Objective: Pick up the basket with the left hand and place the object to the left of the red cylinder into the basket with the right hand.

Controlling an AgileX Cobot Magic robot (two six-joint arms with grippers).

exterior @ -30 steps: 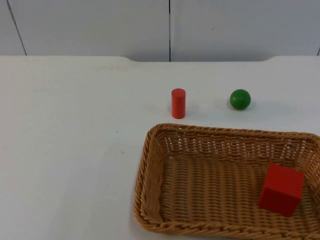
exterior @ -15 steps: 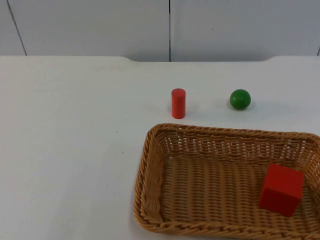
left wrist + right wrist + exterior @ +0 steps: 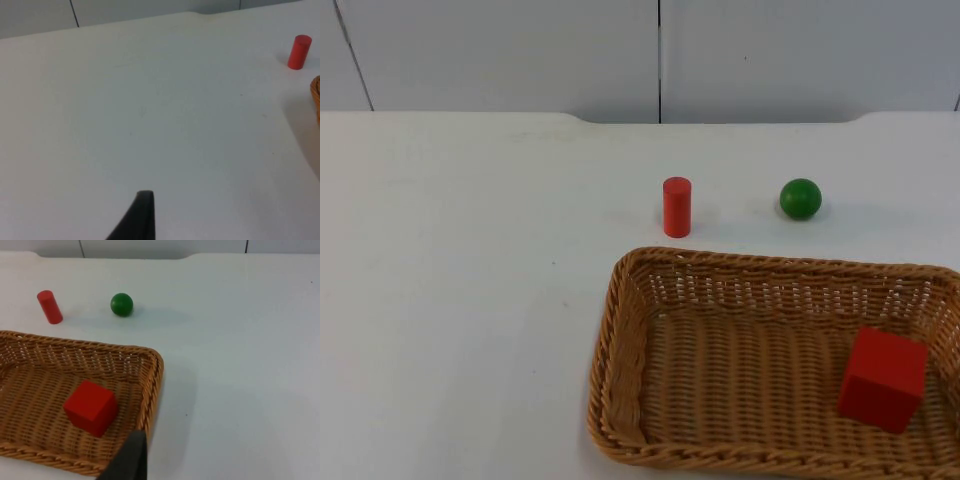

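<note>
While I watch from my remote station, I log these lines:

Basket: the tan woven wicker basket sits flat on the white table top, toward the table's right side near the front edge; its rim also shows in the right wrist view.
Cube: a red wooden cube lies inside the basket, close to its right wall.
Cylinder: the small red upright cylinder stands on the table just behind the basket's far rim, not touching it.
Ball: a green round ball rests to the right of the cylinder, apart from it.
Left gripper: one black fingertip hangs over bare table, well away from the basket; it is empty, but I cannot tell whether it is open.
Right gripper: one black fingertip sits just beside the basket's near right corner; it is empty too, and I cannot tell whether it is open either.
</note>
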